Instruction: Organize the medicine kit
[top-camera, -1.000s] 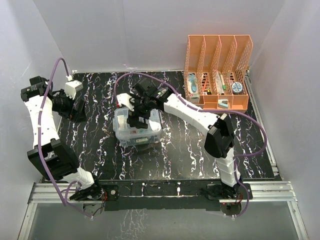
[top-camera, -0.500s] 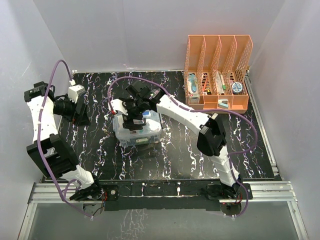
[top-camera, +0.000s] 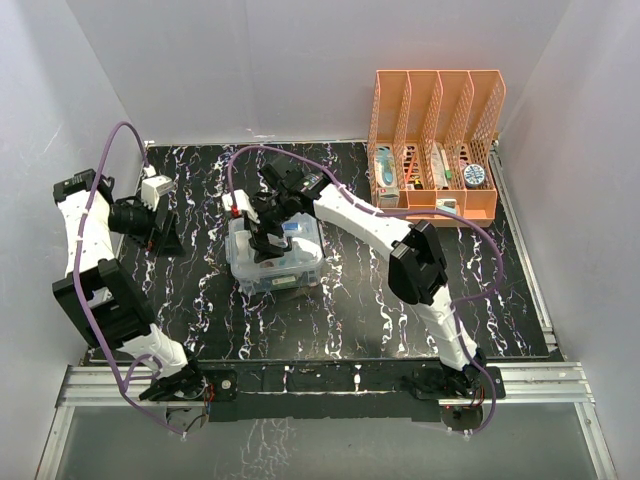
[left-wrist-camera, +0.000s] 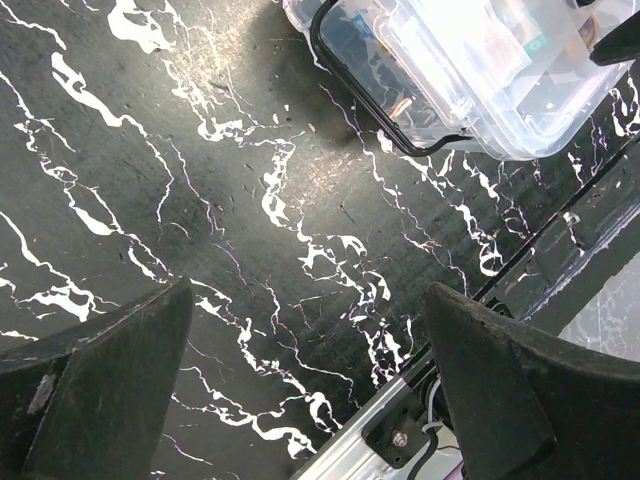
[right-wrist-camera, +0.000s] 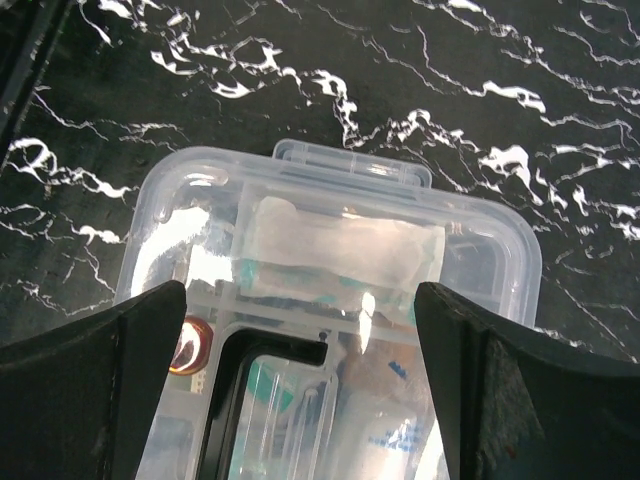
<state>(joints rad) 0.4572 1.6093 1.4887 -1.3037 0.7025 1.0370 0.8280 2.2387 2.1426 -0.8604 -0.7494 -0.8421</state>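
The medicine kit is a clear plastic box with its lid on, standing left of the table's middle. Packets show through the lid, and a black handle lies flat on it. My right gripper hovers just above the lid, jaws wide open and empty, with the fingers either side of it. My left gripper is open and empty at the table's left, well above the bare black surface. In the left wrist view the kit lies at the top right, apart from the fingers.
A tall orange perforated file rack with four slots stands at the back right and holds several small packets. White walls close in the black marbled table. A metal rail runs along the near edge.
My right gripper has shifted slightly over the kit's lid, still open. My left arm has swung a little rightward toward the kit, coming down a little but still well above the table.
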